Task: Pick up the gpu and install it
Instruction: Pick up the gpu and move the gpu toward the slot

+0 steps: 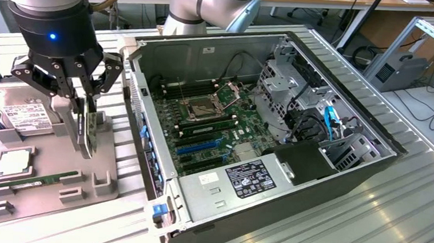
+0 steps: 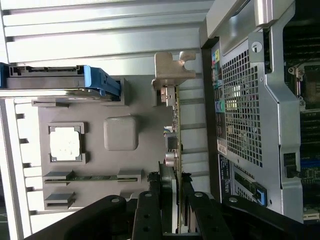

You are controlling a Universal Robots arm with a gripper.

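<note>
gpu point(image 1: 88, 128) on edge inside the hand point(image 1: 83, 98), apparently clamped

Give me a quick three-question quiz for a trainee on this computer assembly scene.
1. True or false: the gripper is clamped on the hard drive.
2. Which part stands on edge between the fingers? A) gpu B) RAM stick C) processor
3. In the exterior view, on which side of the computer case does the gray tray sit?

Key: 1 false, it grips the gpu; 2 A; 3 the exterior view's left.
</note>
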